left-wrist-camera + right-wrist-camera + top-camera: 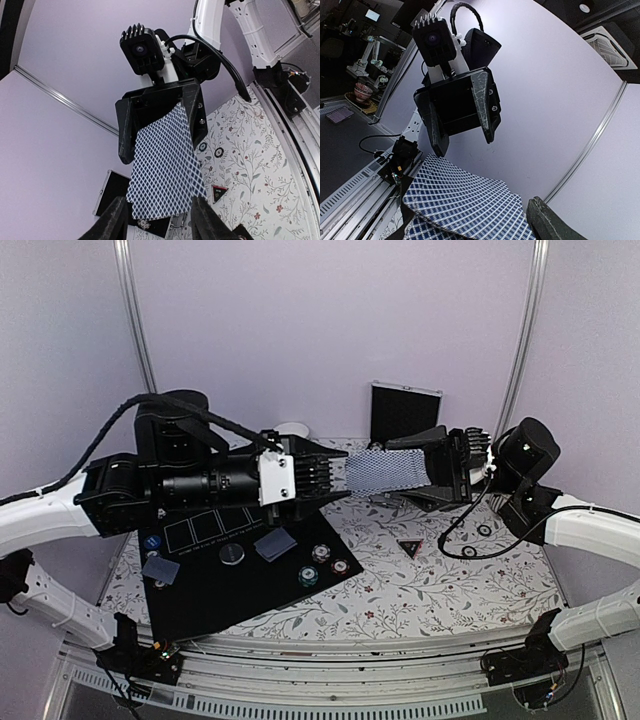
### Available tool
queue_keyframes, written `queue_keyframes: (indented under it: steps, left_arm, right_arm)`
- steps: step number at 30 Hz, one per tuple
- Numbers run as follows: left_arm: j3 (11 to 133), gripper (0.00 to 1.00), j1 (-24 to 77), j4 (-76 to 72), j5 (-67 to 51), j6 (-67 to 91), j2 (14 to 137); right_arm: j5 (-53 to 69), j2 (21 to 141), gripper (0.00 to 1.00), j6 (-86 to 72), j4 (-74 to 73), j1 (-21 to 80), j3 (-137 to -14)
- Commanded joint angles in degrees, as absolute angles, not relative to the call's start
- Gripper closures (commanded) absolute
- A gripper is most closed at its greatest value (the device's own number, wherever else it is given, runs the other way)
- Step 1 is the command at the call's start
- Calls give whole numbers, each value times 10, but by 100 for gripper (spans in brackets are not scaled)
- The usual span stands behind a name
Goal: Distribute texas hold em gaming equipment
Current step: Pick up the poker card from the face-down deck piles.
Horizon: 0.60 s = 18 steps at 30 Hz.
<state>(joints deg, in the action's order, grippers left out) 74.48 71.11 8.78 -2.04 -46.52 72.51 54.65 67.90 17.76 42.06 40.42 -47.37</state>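
Your right fingers [400,472] hold a fanned stack of playing cards [162,165] in the air above the table near the black mat [250,605], set wide with the cards spanning between them. Your left fingers [465,142] face them, spread open about the cards' free end, and whether they touch it cannot be told. On the mat lie the poker chips [320,553] toward its right corner, the round grey button [232,554] near its middle and a loose card [275,543] between them, while the black-red triangular marker [408,547] sits on the surface just right of the mat
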Motion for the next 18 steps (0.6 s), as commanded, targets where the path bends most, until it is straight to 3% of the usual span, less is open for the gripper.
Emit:
queue_keyframes:
  steps: [1, 18]
  left_arm:
    - [756, 54, 721, 81, -10, -475, 733]
    - [767, 56, 726, 117, -4, -491, 745]
  right_arm:
    - [549, 675, 39, 174, 433, 401, -481]
    - [547, 674, 39, 174, 433, 401, -480]
